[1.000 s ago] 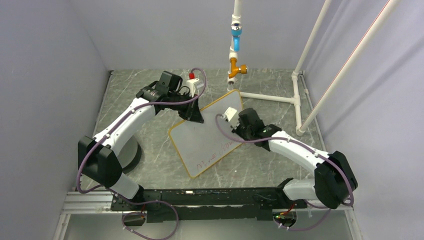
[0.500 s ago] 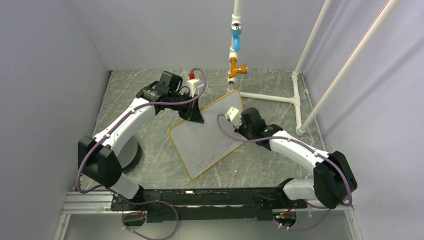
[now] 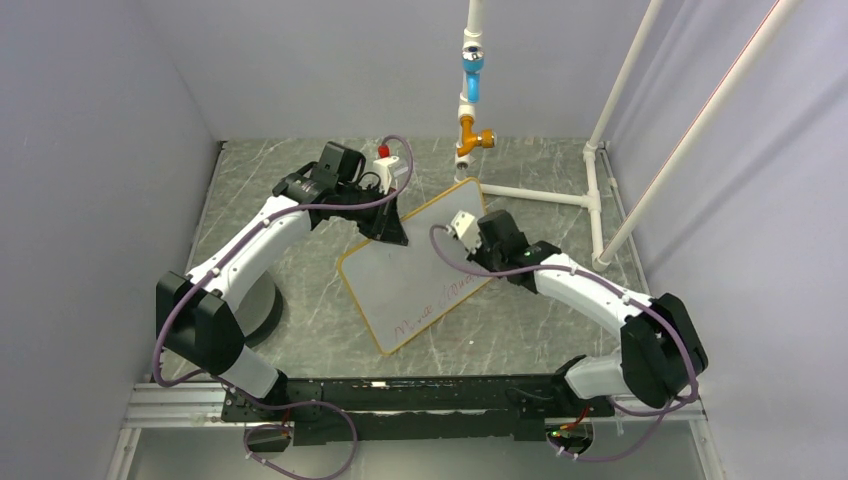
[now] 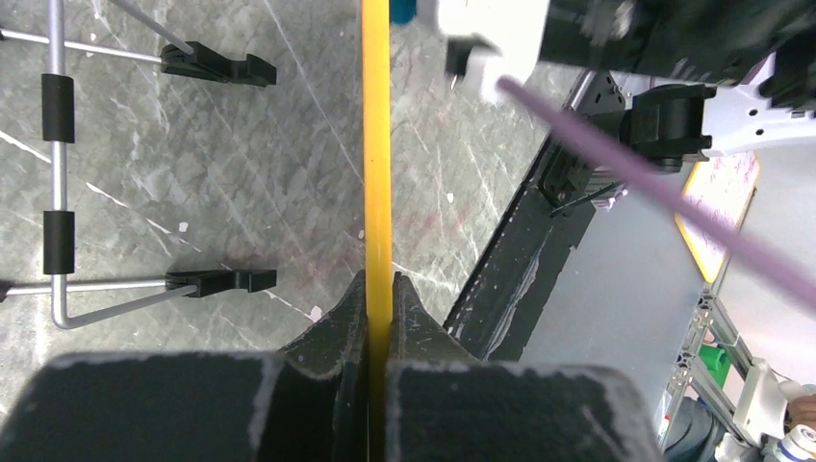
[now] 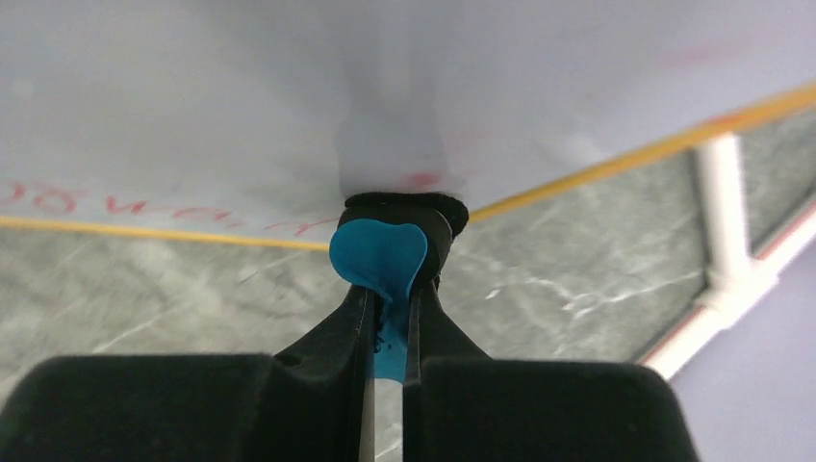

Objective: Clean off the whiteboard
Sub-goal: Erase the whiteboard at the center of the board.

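The whiteboard (image 3: 400, 275) has a yellow-orange frame and is held tilted on the table. Red handwriting (image 3: 440, 300) runs along its near edge. My left gripper (image 3: 392, 235) is shut on the board's far-left frame edge. In the left wrist view the yellow frame (image 4: 376, 144) runs straight out from between the jaws of that gripper (image 4: 377, 284). My right gripper (image 3: 487, 262) is at the board's right side, shut on the blue-and-black eraser (image 5: 380, 252). In the right wrist view this gripper (image 5: 387, 298) presses the eraser against the white surface (image 5: 241, 115) near the frame edge.
A white pipe frame (image 3: 545, 193) with blue and orange fittings (image 3: 472, 75) stands at the back right. A small white-and-red piece is part of the left gripper's mount. A wire stand (image 4: 58, 192) with black clip feet (image 4: 216, 65) lies under the board. Walls close in both sides.
My right gripper with the eraser has moved a little toward the far end along the board's right side. The left gripper and the board have stayed still.
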Tool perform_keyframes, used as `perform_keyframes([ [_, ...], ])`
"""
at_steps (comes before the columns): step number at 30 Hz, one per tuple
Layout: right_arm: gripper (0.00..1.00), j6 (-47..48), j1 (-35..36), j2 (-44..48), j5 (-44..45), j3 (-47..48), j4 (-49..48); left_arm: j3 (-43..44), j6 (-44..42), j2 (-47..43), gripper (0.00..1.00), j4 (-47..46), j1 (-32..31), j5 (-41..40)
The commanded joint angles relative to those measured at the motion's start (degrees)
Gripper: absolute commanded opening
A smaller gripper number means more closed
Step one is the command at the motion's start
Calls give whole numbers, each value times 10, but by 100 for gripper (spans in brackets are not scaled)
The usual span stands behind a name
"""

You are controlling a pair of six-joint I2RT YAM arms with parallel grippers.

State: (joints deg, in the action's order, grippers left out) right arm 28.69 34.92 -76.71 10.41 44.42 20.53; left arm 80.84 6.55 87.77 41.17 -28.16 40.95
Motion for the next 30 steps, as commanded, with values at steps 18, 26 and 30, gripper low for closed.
perform_keyframes([
  [18, 0, -60, -28, -8, -31, 20, -14, 8, 9, -41, 0, -32, -6, 71],
  [26, 0, -75, -83, 53, -185, 21, -54, -35, 49, -52, 0, -55, -2, 50],
  [30, 0, -119, -82, 44, -250, 23, -50, -69, 97, -67, 0, -84, 3, 25],
])
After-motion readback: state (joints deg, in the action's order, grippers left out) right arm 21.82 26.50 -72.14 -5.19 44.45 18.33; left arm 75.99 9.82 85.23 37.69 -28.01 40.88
